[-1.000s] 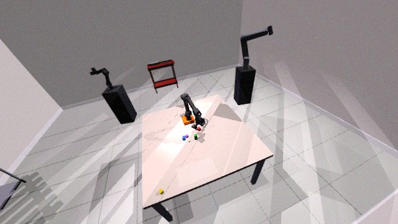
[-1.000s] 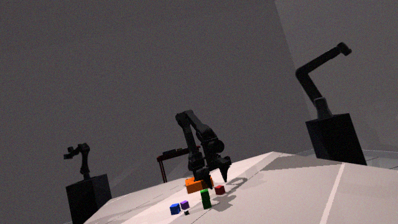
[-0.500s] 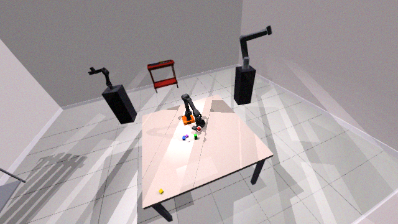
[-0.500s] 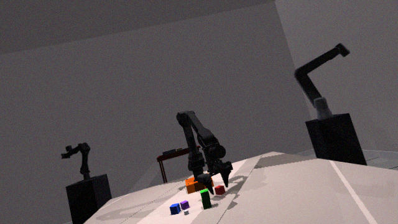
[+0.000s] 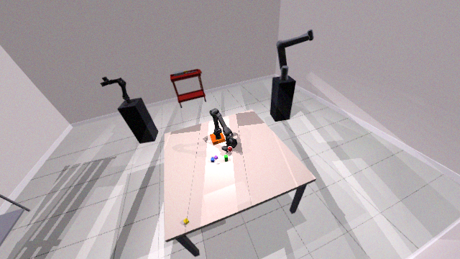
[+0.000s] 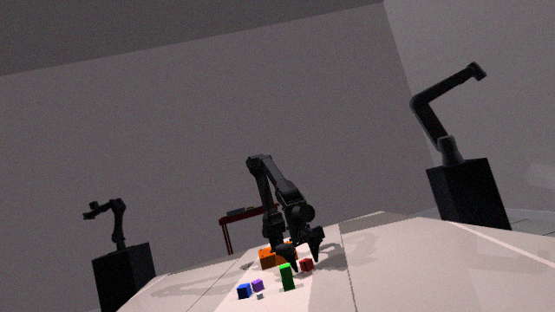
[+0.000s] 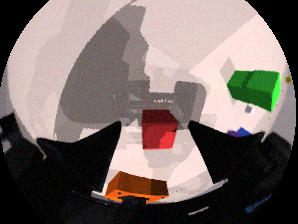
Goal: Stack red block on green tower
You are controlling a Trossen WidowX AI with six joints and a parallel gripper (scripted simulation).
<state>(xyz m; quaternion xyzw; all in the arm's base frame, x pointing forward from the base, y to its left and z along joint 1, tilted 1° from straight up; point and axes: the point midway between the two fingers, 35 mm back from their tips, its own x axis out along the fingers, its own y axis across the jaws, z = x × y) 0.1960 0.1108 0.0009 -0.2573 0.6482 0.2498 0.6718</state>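
Observation:
The red block (image 5: 230, 149) (image 6: 306, 264) (image 7: 159, 132) sits on the table (image 5: 266, 169). My gripper (image 5: 229, 148) (image 6: 307, 266) (image 7: 155, 123) is open and points down at it. In the exterior view one fingertip is on each side of the block, low over the table. In the wrist view the block shows in the gap between the fingertips, with nothing gripped. Whether a finger touches it cannot be told. The green tower (image 5: 226, 158) (image 6: 287, 277) (image 7: 255, 87) stands upright close by, in front of the left finger in the exterior view.
A blue block (image 5: 212, 160) (image 6: 244, 291) and a purple block (image 5: 215, 157) (image 6: 257, 285) lie left of the tower, with a small grey block (image 6: 259, 295) (image 7: 249, 108). The orange base (image 5: 217, 139) (image 6: 267, 260) (image 7: 137, 187) is behind. A yellow object (image 5: 186, 221) lies near the front left corner.

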